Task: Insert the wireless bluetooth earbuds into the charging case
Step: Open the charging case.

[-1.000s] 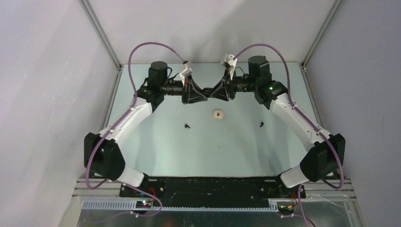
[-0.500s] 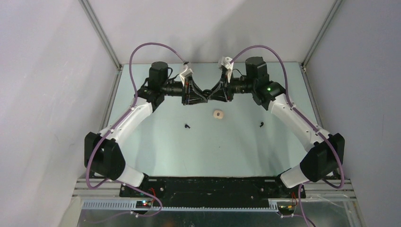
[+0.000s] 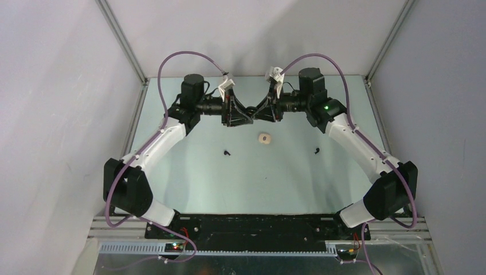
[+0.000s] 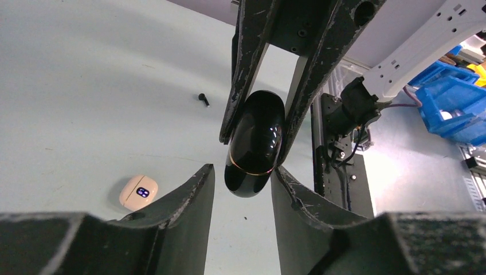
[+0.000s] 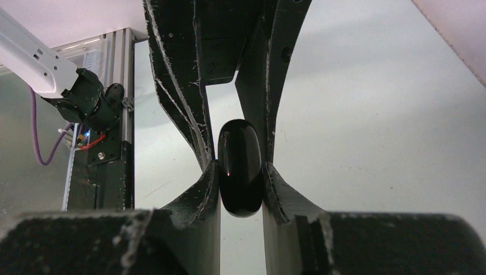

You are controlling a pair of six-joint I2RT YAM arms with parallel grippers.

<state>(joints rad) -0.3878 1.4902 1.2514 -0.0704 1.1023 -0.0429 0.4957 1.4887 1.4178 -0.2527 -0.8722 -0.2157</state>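
- The black charging case (image 4: pixel 255 129) is clamped in mid-air by the right gripper (image 5: pixel 239 167).
- The left gripper (image 4: pixel 242 172) is seen spread around it, a gap showing.

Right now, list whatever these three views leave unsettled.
Black case: hidden in the top view where both arms' jaws meet; the wrist views show only its shell, not its inside.
Black earbuds: too small in the top view to tell how they lie.
Cream rounded piece: its dark mark is too small to read in the top view, blurred in the left wrist view.
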